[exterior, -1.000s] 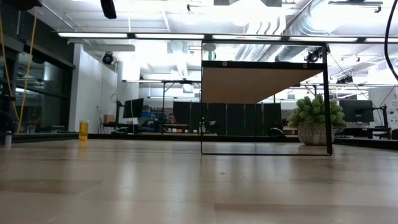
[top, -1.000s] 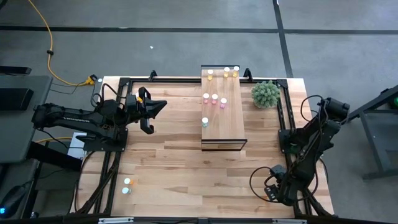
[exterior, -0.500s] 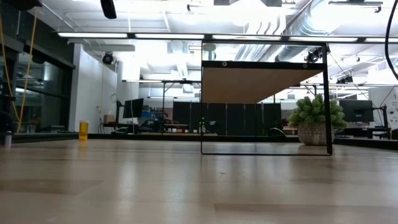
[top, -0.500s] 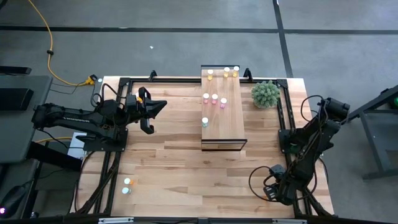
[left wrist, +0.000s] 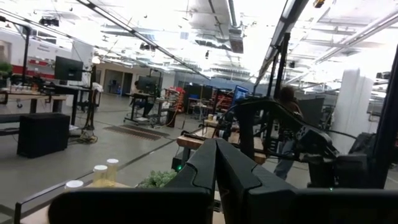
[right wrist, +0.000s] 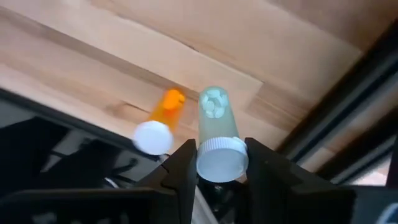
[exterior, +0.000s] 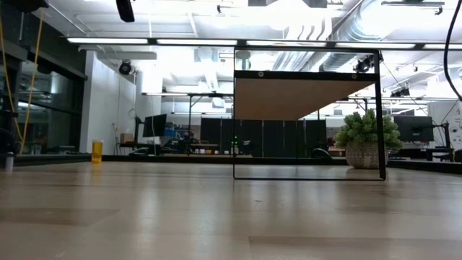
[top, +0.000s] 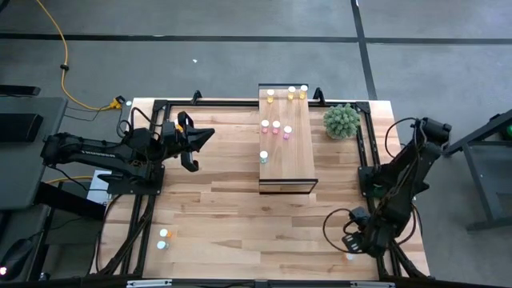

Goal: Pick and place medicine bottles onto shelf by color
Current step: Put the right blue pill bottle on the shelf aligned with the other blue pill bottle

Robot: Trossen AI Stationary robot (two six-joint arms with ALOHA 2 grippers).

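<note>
A pale blue-green medicine bottle point(right wrist: 217, 140) sits between the right tool's point(right wrist: 219, 163) fingers, which hold its white cap, at the tabletop's point(top: 224, 208) near right corner. An orange bottle point(right wrist: 163, 119) lies just beside it. The left tool point(left wrist: 216, 163) is pinched closed.

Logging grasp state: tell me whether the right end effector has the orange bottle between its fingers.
No: its fingers flank the pale blue-green bottle, while the orange bottle lies beside it.

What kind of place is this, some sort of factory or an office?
Probably a robotics lab or workshop in a large open hall: two robot arms are mounted at a wooden table, desks with monitors stand behind it, and ducts and strip lights run along the bare ceiling.
</note>
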